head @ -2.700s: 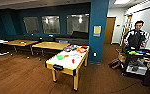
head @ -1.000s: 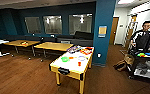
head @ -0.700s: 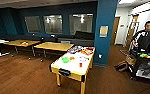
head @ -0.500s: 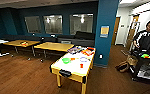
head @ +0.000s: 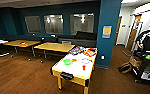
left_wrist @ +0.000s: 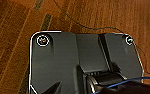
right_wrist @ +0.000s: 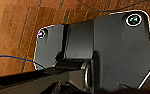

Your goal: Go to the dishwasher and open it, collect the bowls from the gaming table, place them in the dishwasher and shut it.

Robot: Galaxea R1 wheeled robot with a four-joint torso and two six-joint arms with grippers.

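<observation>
Wooden flooring [head: 21, 75] is crossed toward the gaming table [head: 74, 68]; a green bowl [head: 67, 61] sits near its left edge for collection. Whether either claw is open cannot be told.

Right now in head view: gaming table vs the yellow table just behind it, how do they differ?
The gaming table has a glossy white top on yellow sides; the yellow table has a plain yellow top. The gaming table carries a green bowl and other bright items; the yellow table's top looks bare. The gaming table has a black slot in its near end; the yellow table shows none. Both are rectangular and stand on the wood floor.
</observation>
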